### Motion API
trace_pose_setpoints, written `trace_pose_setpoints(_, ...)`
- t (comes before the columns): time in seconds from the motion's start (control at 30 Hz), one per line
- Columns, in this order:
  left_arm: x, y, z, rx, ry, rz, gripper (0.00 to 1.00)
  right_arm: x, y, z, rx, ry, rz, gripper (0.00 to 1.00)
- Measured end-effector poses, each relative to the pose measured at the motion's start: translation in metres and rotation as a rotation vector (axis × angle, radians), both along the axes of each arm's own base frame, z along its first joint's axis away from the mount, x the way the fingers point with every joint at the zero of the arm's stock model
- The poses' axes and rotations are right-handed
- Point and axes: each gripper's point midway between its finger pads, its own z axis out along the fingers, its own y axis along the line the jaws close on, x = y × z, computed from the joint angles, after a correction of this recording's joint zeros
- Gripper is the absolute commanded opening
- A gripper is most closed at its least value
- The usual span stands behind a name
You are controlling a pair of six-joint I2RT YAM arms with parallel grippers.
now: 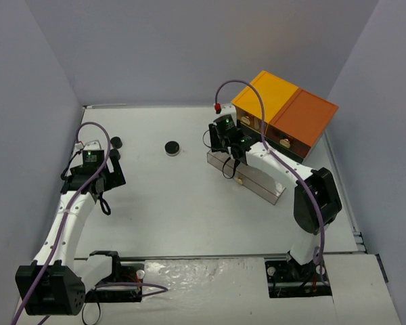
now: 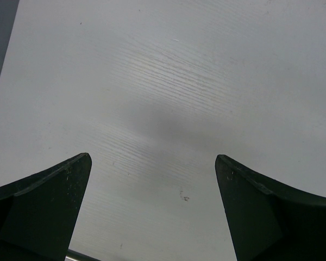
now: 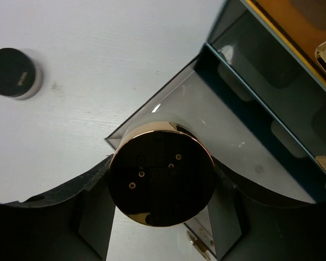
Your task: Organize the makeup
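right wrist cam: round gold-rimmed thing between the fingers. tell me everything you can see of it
The compact is a round disc with a shiny gold-coloured rim and a dark glossy face that mirrors small dots, like plated metal or plastic. It faces the wrist camera, and no open lid shows. The right gripper pinches it at its left and right edges with its fingers. It hangs over a corner of the clear drawer; it does not touch the drawer floor.

The right gripper (image 3: 163,184) clamps a gold-rimmed compact (image 3: 162,163) over a clear drawer's (image 3: 231,130) corner, a black jar (image 3: 12,72) well apart
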Motion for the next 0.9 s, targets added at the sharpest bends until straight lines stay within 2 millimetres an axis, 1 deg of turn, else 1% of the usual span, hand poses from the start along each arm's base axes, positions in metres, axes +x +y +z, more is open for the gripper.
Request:
trace_pose_setpoints(0.07,0.0,0.0,0.0,0.0,0.0,0.0,0.97,0.006,-0.008,-0.019,-0.005,0.033,-0.042,0.02)
trace_pose_setpoints(0.17,0.0,0.0,0.0,0.0,-0.001,0.0,0.97,0.01,-0.012,-0.051,-0.015,0.093,-0.081,0.04)
trace_pose_setpoints(0.27,0.0,0.0,0.0,0.0,-0.001,0.0,0.97,0.011,-0.015,-0.077,-0.028,0.137,-0.108,0.12)
trace_pose_setpoints(0.3,0.0,0.0,0.0,-0.001,-0.002,0.0,0.97,0.011,-0.016,-0.085,-0.031,0.147,-0.117,0.17)
trace_pose_setpoints(0.47,0.0,0.0,0.001,-0.001,-0.006,-0.001,0.97,0.019,-0.022,-0.097,-0.011,0.155,-0.154,0.42)
trace_pose_setpoints(0.53,0.0,0.0,0.002,-0.001,-0.009,-0.001,0.97,0.021,-0.023,-0.098,-0.007,0.152,-0.159,0.52)
trace_pose_setpoints(0.77,0.002,-0.004,0.002,-0.016,-0.014,-0.013,0.97,0.026,-0.023,-0.099,-0.005,0.136,-0.165,0.74)
trace_pose_setpoints(0.9,0.003,-0.008,0.0,-0.034,-0.01,-0.029,0.97,0.028,-0.022,-0.097,-0.005,0.128,-0.162,0.78)
